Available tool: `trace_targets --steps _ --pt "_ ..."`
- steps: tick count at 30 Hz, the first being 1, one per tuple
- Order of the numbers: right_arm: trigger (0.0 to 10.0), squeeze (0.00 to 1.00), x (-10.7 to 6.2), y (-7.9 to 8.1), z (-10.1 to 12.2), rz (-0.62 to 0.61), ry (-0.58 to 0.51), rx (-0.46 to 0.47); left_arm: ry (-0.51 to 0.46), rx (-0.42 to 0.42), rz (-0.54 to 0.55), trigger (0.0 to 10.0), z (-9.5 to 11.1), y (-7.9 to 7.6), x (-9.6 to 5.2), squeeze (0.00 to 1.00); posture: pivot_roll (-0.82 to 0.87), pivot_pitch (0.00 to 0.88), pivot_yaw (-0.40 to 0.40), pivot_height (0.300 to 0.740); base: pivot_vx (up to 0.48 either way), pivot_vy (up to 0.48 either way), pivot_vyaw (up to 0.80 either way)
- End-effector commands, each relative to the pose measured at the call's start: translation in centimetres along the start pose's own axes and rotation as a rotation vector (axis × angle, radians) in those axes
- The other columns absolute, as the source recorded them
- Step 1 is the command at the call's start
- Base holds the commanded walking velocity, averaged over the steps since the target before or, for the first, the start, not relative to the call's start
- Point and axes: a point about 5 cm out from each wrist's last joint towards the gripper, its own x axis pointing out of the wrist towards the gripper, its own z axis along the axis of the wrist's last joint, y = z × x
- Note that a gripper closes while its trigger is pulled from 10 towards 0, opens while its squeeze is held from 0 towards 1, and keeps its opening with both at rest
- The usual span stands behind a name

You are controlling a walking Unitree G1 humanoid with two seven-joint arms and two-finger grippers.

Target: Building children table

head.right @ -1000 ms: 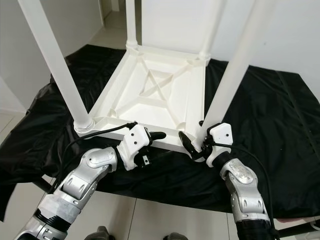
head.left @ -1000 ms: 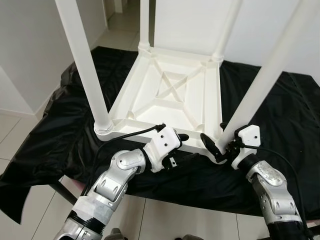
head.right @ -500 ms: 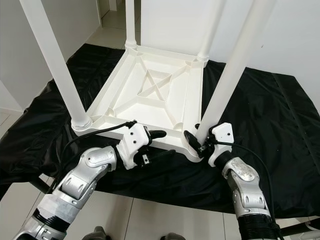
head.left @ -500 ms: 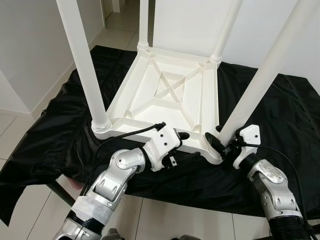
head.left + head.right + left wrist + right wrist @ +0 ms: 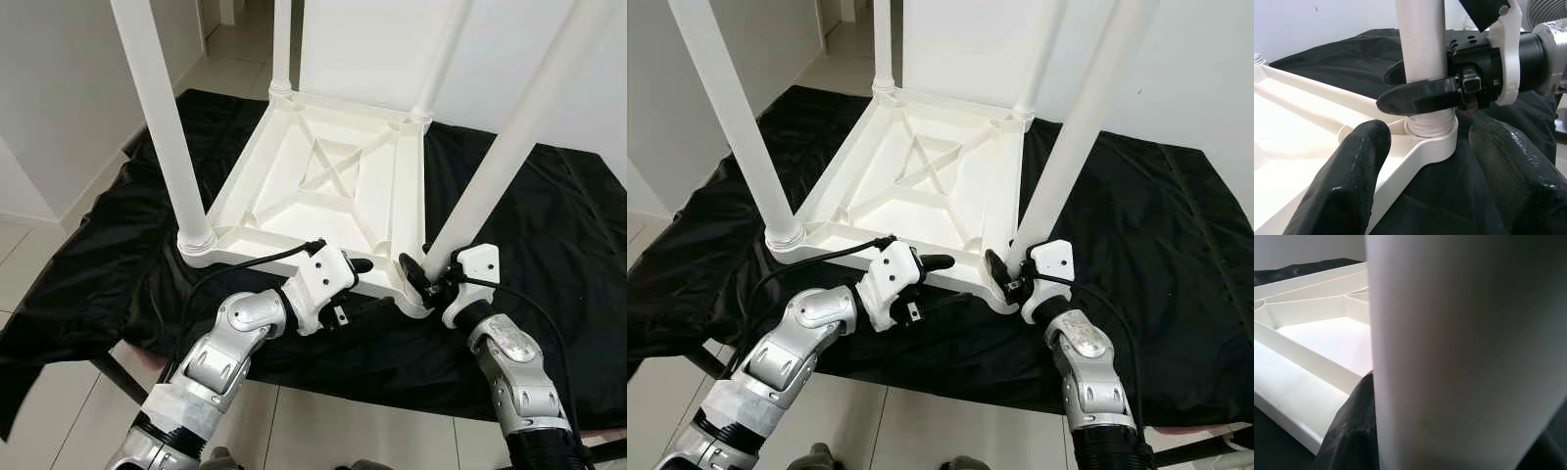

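My right gripper [image 5: 1422, 90] is clamping its two black fingers [image 5: 1420, 95] around the near right leg [image 5: 495, 162], just above the collar where that leg is seating into the table corner; in the left wrist view one finger is lying across the front of the leg and the other is showing behind it. My left gripper [image 5: 1435, 161] is spreading its two fingers [image 5: 1347, 181] wide, one over the table's near rim and one over the cloth, holding nothing, and I am seeing it at the lower centre of the head view, just beside that rim.

I am counting one white table [image 5: 333, 186], lying upside down in the middle of the frame, and four white legs standing up from its corners: near left [image 5: 162, 117], far left [image 5: 281, 44], far right [image 5: 443, 54] and the gripped one. One black cloth [image 5: 549, 215] is covering the surface underneath, with pale floor tiles [image 5: 39, 264] at the left.
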Motion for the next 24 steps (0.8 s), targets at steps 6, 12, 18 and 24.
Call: trace_targets --steps 6,12,18,24 --pt "10.0 0.0 -0.1 2.4 -0.4 -0.327 0.037 0.04 0.013 0.001 -0.019 10.0 -0.2 -0.1 0.0 0.0 0.05 0.002 -0.059 0.74 0.0 0.0 0.0" --pt "10.0 0.0 -0.1 3.6 -0.4 -0.392 0.046 0.111 0.01 -0.003 -0.01 10.0 -0.1 -0.1 0.0 0.0 0.06 0.002 -0.064 0.74 0.0 0.0 0.0" --pt "10.0 1.0 -0.3 3.6 0.3 -0.375 0.028 0.077 0.003 -0.003 -0.013 10.0 -0.1 -0.1 0.1 0.0 0.05 0.004 -0.063 0.74 0.0 0.0 0.0" --pt "10.0 1.0 -1.0 2.2 0.5 -0.395 0.02 0.064 0.002 0.0 -0.014 10.0 0.0 -0.1 0.2 0.0 0.05 0.006 -0.066 0.74 0.0 0.0 0.0"
